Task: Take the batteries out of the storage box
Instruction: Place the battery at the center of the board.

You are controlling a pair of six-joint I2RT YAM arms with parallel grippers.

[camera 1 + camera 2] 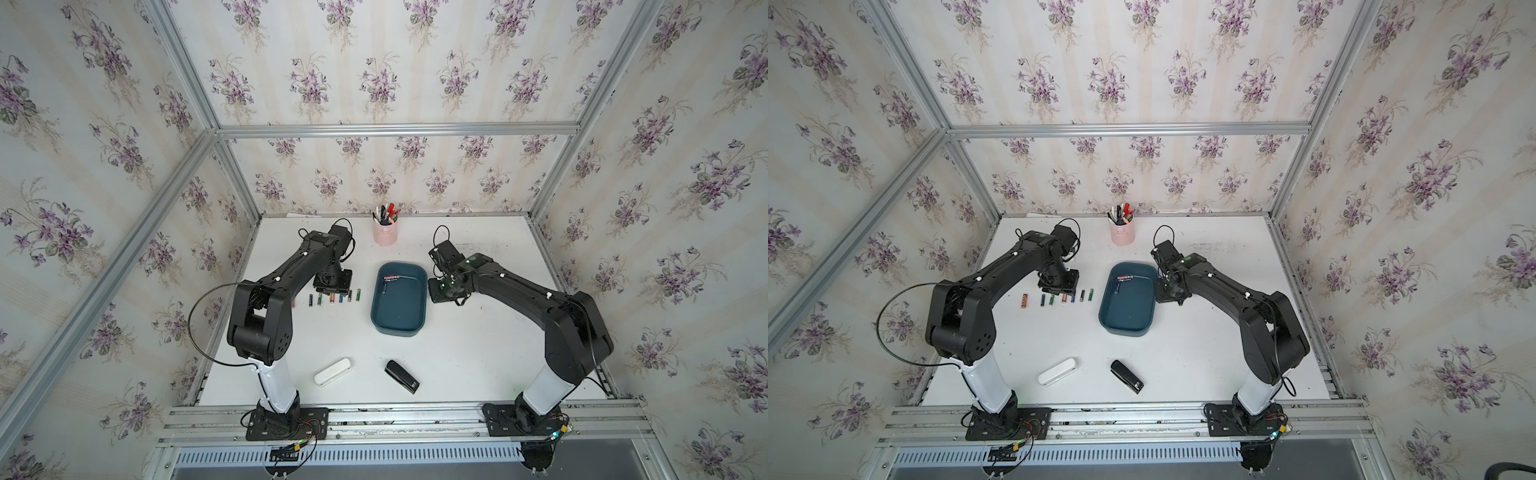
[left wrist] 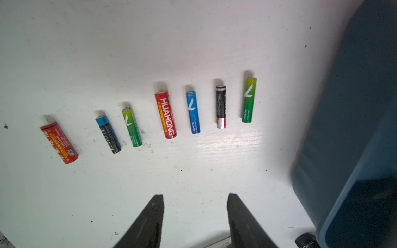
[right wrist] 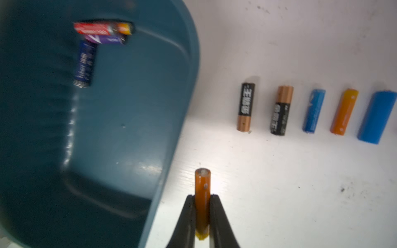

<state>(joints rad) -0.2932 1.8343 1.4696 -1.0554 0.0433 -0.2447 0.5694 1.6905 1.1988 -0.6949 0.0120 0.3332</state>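
Note:
The teal storage box (image 1: pixel 399 316) sits mid-table and holds a red battery (image 3: pixel 94 29), a purple one (image 3: pixel 105 39) and a dark blue one (image 3: pixel 84 64) at its far end. My right gripper (image 3: pixel 202 196) is shut on an orange battery (image 3: pixel 202 186), just right of the box rim and low over the table. Beyond it lies a row of batteries (image 3: pixel 281 110). My left gripper (image 2: pixel 195 196) hangs open and empty left of the box (image 2: pixel 354 128), above another row of several batteries (image 2: pixel 165 114).
A pink pen cup (image 1: pixel 385 232) stands at the back. A white case (image 1: pixel 332 372) and a black stapler (image 1: pixel 402 376) lie near the front edge. The left row of batteries (image 1: pixel 332 298) runs out to both sides of the left gripper.

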